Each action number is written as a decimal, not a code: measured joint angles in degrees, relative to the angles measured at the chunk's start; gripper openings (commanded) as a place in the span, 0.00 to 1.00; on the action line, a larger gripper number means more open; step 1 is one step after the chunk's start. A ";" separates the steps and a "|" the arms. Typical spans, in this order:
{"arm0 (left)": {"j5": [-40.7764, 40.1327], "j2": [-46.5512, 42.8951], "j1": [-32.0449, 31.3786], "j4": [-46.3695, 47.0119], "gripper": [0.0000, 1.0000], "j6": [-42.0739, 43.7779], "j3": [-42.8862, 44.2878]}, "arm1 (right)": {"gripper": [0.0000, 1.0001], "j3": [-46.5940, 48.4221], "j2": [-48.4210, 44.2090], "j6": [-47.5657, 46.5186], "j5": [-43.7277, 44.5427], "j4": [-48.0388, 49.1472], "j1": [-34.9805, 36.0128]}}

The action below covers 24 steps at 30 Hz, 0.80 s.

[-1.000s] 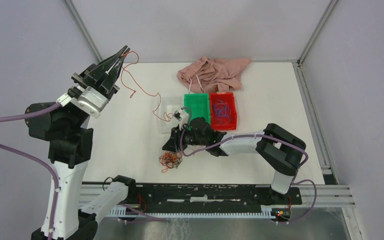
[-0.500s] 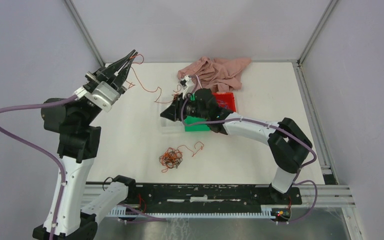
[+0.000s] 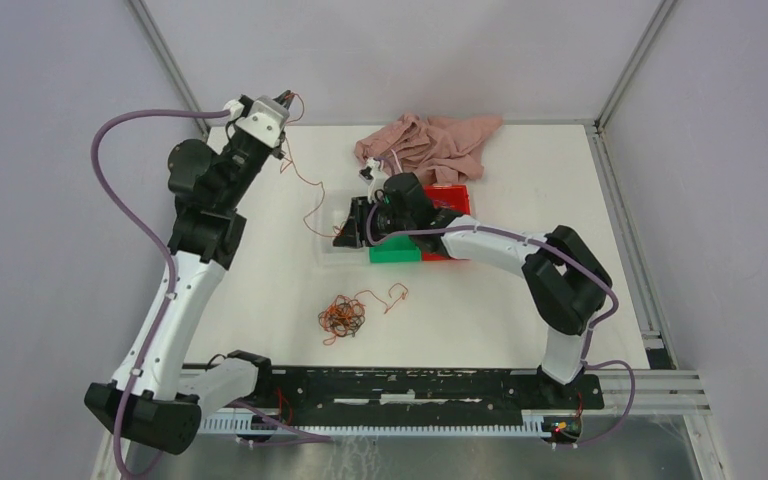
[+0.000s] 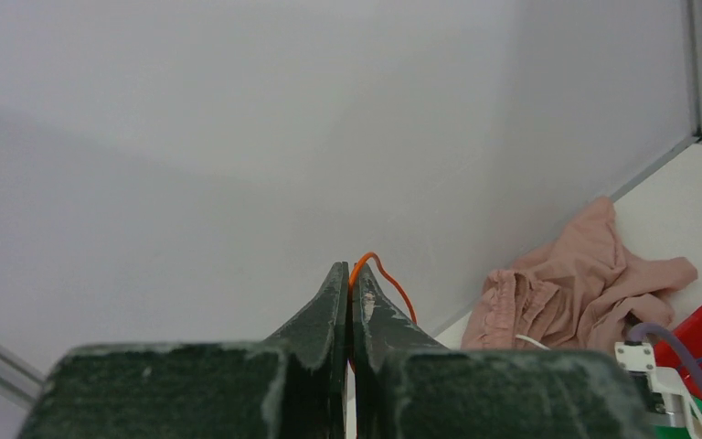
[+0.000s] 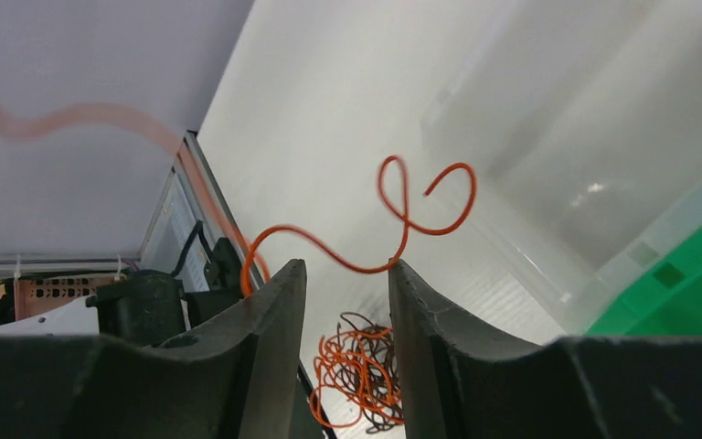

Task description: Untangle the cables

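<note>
The cables show as a palm-sized orange and dark tangle (image 3: 342,317) on the table in front of the bins, also seen past the right fingers (image 5: 366,368). One long orange cable (image 3: 305,183) is pulled free. It hangs from my left gripper (image 3: 287,98), which is raised at the back left corner. In the left wrist view that gripper (image 4: 350,272) is shut on the orange cable (image 4: 391,281). My right gripper (image 3: 341,234) hovers over the clear bin, open (image 5: 344,274). The orange cable's curly end (image 5: 411,224) crosses just beyond its tips, not pinched.
A clear bin (image 3: 312,226), a green bin (image 3: 394,252) and a red bin (image 3: 452,196) stand side by side mid-table. A pink cloth (image 3: 428,143) lies crumpled behind them. The side walls and corner post stand close to the raised left arm.
The left arm swung down and back toward the corner, drawing the orange cable out. The right arm rose from the tangle to the clear bin and its jaws widened slightly.
</note>
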 measured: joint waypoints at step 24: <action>-8.13 6.64 -2.25 3.54 0.03 -3.06 -3.45 | 0.53 -7.41 -13.20 -5.09 9.18 -15.67 -2.43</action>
